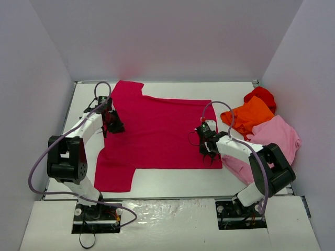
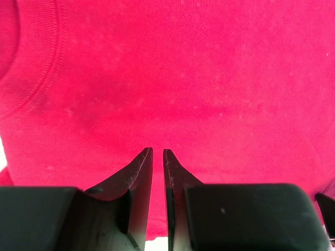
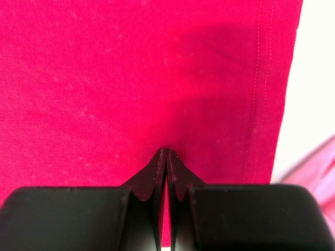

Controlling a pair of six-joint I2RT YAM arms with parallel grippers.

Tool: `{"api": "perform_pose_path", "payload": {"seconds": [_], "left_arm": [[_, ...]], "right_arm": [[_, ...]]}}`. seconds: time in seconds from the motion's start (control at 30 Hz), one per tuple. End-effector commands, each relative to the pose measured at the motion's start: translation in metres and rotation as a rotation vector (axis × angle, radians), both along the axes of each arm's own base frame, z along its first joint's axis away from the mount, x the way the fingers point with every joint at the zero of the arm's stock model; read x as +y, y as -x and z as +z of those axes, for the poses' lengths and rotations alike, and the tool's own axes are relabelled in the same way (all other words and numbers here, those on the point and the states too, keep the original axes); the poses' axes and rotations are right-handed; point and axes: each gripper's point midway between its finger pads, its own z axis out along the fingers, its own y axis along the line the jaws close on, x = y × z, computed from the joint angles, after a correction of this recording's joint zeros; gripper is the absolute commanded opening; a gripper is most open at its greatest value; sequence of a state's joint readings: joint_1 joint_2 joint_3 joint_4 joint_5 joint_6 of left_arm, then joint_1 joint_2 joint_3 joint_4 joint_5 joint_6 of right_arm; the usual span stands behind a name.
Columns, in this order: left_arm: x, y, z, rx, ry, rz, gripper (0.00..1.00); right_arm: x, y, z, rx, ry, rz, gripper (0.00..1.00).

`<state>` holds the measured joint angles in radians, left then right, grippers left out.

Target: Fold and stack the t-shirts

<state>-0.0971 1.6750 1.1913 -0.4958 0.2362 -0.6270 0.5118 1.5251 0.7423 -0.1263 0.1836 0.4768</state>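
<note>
— Where is the crimson-magenta soft cloth t-shirt (image 1: pixel 157 136)?
— Spread flat mid-frame on the white table (image 1: pixel 172 180), collar to the left.
— The left gripper (image 1: pixel 112 125)?
— At the collar edge, jaws parted a sliver, nothing between them.
— The right gripper (image 1: pixel 209 152)?
— Closed tight, tips on the cloth near the right hem. It pinches none.
— The others?
— The orange cloth shirt (image 1: pixel 251 116), bright red cloth shirt (image 1: pixel 261 95) and light pink cloth shirt (image 1: pixel 277 136) are heaped at the right.
</note>
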Motion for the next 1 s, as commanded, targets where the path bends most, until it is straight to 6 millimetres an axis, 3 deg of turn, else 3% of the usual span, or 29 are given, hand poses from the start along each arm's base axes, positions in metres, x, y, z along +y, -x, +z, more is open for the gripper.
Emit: {"api": "perform_pose_path", "payload": {"seconds": [0.0,0.13,0.2,0.27,0.43,0.53,0.67,0.7,0.73,0.8,0.97], "left_arm": [[0.0,-0.007,0.036,-0.102,-0.007,-0.016,0.12],[0.003,-0.006,0.043,-0.116,-0.022,-0.014,0.13],[0.008,-0.007,0.05,-0.14,-0.045,0.003,0.13],[0.01,-0.008,0.058,-0.175,-0.055,0.011,0.13],[0.005,-0.01,0.079,-0.253,-0.032,0.021,0.13],[-0.027,-0.014,0.074,-0.267,0.102,0.002,0.12],[-0.081,-0.024,0.062,-0.241,0.197,-0.108,0.09],[-0.097,-0.025,0.057,-0.228,0.208,-0.145,0.07],[-0.109,-0.026,0.049,-0.209,0.21,-0.172,0.06],[-0.122,-0.028,0.042,-0.194,0.217,-0.196,0.05],[-0.141,-0.035,0.041,-0.227,0.237,-0.225,0.05]], "right_arm": [[-0.02,0.016,0.005,0.03,0.088,-0.042,0.0],[-0.018,0.004,0.019,-0.019,0.094,-0.064,0.0],[-0.017,-0.006,0.04,-0.093,0.075,-0.099,0.14],[-0.015,-0.019,0.066,-0.181,0.045,-0.136,0.2],[0.005,-0.076,0.149,-0.421,-0.022,-0.138,0.24],[0.039,-0.125,0.181,-0.566,-0.103,-0.042,0.24],[0.072,-0.196,0.169,-0.539,-0.172,0.058,0.11],[0.078,-0.216,0.161,-0.525,-0.19,0.077,0.06],[0.083,-0.231,0.14,-0.484,-0.197,0.089,0.03],[0.087,-0.26,0.119,-0.45,-0.223,0.099,0.0],[0.096,-0.308,0.103,-0.46,-0.225,0.172,0.0]]}}
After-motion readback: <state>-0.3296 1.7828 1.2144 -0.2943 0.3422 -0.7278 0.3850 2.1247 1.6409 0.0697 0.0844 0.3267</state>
